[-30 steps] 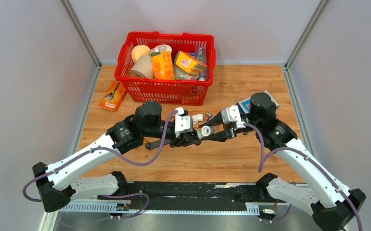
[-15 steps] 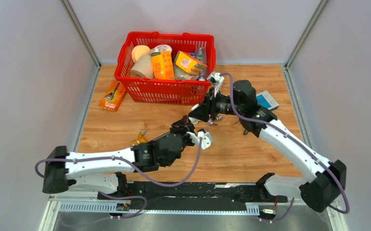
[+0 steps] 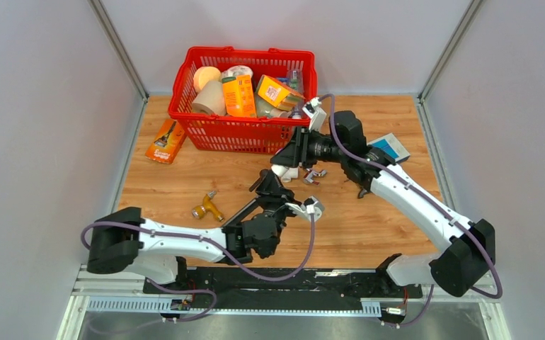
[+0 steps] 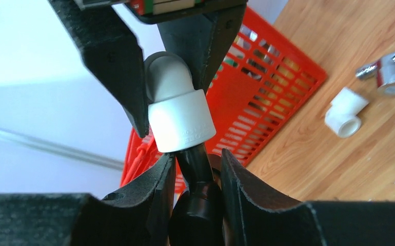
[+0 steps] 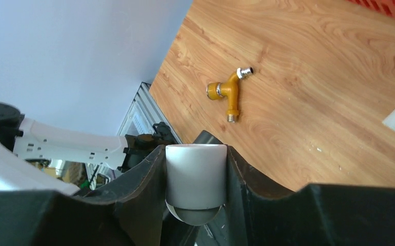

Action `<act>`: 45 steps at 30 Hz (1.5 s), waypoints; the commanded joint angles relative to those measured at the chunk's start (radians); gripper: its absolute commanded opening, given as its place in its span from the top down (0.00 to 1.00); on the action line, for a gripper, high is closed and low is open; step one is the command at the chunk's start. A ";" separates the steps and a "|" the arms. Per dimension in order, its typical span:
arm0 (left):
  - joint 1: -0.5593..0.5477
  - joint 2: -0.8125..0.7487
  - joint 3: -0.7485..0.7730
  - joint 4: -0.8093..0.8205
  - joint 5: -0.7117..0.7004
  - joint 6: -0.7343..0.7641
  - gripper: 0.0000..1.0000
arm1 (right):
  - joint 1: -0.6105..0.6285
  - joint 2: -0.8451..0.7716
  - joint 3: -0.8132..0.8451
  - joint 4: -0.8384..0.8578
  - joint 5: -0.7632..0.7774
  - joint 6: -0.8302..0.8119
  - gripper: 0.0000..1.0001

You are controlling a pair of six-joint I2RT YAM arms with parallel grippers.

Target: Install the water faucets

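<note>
My left gripper (image 4: pixel 198 158) clamps the faucet (image 4: pixel 199 210), my right gripper (image 5: pixel 195 149) the white elbow (image 5: pixel 195 177). Joining seems underway; next needs straight, steady twisting

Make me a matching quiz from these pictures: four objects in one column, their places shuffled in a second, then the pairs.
1. dark faucet
2. white elbow at the dark faucet's tip
3. yellow tap
4. orange packet

A. on the table, beside the red basket
B. in the right gripper
C. on the table, apart from the basket, nearer the arm bases
D. in the left gripper

Pairs: 1-D, 2-B, 3-C, 4-A
</note>
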 commanded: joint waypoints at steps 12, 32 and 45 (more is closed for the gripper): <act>0.230 -0.513 0.071 -0.814 0.932 -0.737 1.00 | -0.018 -0.219 -0.021 0.085 0.022 -0.595 0.00; 0.614 -0.492 0.201 -0.785 1.900 -0.990 1.00 | -0.005 -0.417 -0.242 0.077 -0.515 -1.091 0.04; 0.614 -0.432 0.273 -0.801 1.955 -0.984 1.00 | 0.020 -0.303 -0.170 0.031 -0.590 -1.082 0.44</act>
